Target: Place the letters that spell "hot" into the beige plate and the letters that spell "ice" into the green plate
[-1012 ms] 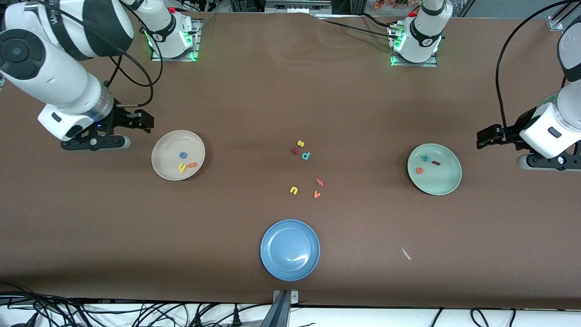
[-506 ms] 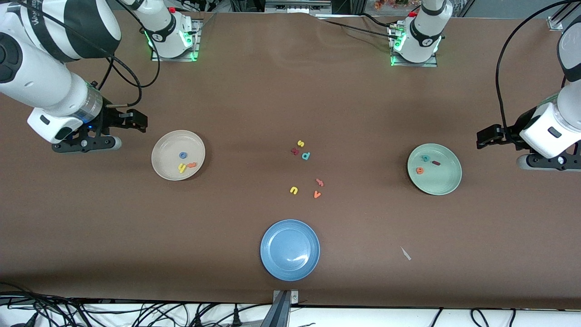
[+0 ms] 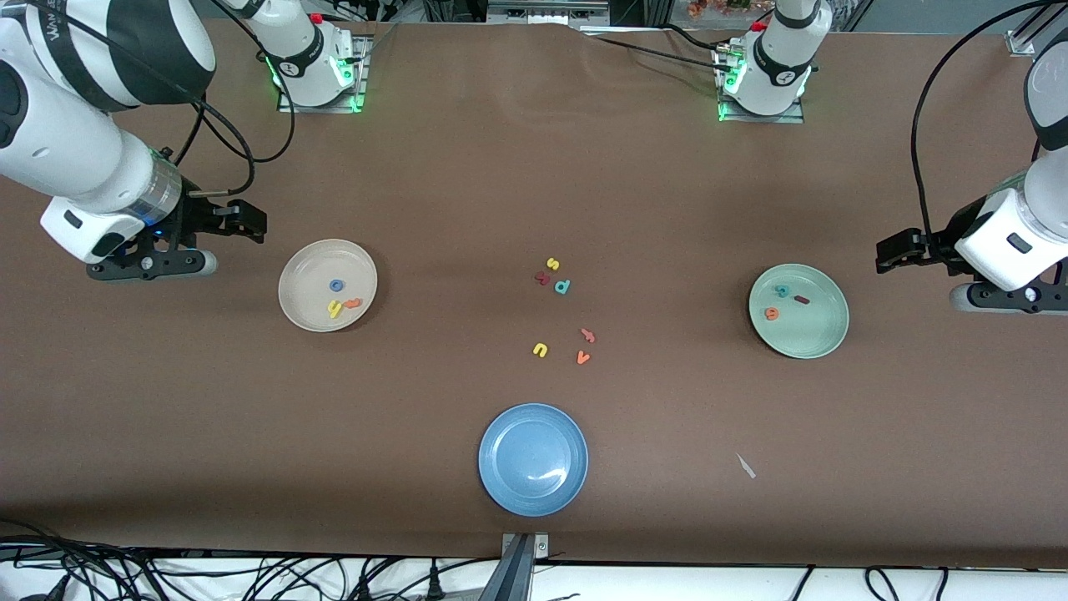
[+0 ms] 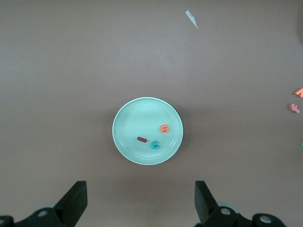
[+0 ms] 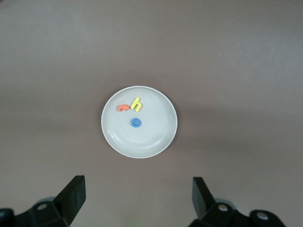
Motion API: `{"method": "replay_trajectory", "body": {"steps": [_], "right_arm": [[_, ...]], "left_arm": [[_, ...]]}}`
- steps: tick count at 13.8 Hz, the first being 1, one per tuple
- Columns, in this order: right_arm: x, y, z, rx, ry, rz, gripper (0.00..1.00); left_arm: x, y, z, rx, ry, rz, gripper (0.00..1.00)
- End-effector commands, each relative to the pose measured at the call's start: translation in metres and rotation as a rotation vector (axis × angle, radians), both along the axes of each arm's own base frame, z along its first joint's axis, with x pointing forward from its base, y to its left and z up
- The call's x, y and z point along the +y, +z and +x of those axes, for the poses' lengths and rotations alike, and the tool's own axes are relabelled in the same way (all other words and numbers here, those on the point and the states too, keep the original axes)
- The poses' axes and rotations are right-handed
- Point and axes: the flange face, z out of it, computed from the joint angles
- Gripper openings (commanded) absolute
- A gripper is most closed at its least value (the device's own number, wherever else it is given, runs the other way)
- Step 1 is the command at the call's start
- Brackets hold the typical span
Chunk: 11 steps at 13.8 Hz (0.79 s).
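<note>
Beige plate (image 3: 327,285): holds h, o, t.
Green plate (image 3: 798,310): holds i, c, e.
Left claw (image 4: 139,201): open, empty.
Right claw (image 5: 137,198): open, empty.
Risk: needless regrasp scattering sorted letters.

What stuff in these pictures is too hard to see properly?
- Dark red letter among the loose ones, front view: too small to read.
- Orange letter, left wrist view: partly cut off by the picture's edge.
- Pale scrap on the table, front view: too small to identify.
</note>
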Motion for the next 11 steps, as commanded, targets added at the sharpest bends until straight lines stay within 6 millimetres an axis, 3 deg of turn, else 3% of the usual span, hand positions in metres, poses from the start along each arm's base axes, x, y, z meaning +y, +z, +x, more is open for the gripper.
{"method": "replay_trajectory", "body": {"steps": [1, 11], "right_arm": [[-0.001, 0.006, 0.003, 0.016, 0.001, 0.015, 1.00], [-0.022, 0.027, -0.021, 0.094, -0.043, 0.002, 1.00]], "left_arm": [[0.003, 0.007, -0.002, 0.002, -0.019, 0.012, 1.00], [0.001, 0.006, -0.002, 0.007, -0.017, 0.009, 1.00]]}}
